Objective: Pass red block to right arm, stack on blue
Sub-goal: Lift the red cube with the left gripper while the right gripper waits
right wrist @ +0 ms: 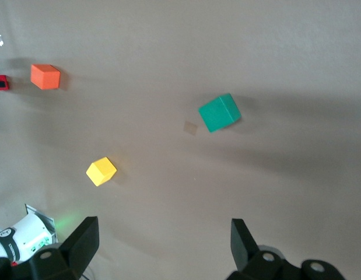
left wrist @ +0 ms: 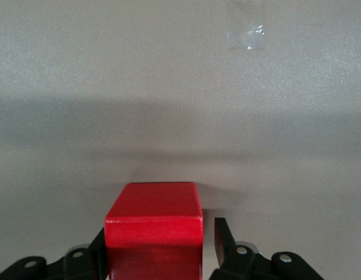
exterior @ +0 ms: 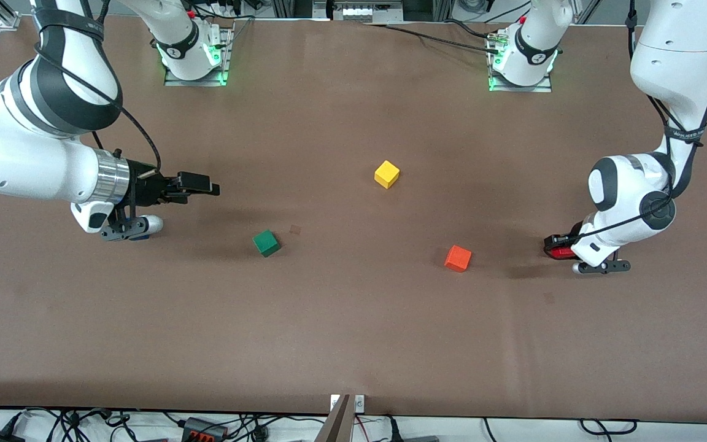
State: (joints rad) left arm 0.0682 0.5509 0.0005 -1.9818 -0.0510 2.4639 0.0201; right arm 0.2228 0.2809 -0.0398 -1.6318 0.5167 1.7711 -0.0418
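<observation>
Fingers (left wrist: 224, 239) of the left gripper (exterior: 559, 247), black linked claws, straddle the small bright red cube (left wrist: 154, 219) low at the left arm's end of the desk (exterior: 353, 344); one touches a side, the other shows a sliver of gap, so not clamped yet. Right gripper (right wrist: 163, 245) spread wide, waiting over the right arm's end, holding nothing. Cube looks rigid, light, smooth-faced; flat opposite sides suit the grip. No readable writing on it. Dark blue cube not visible.
</observation>
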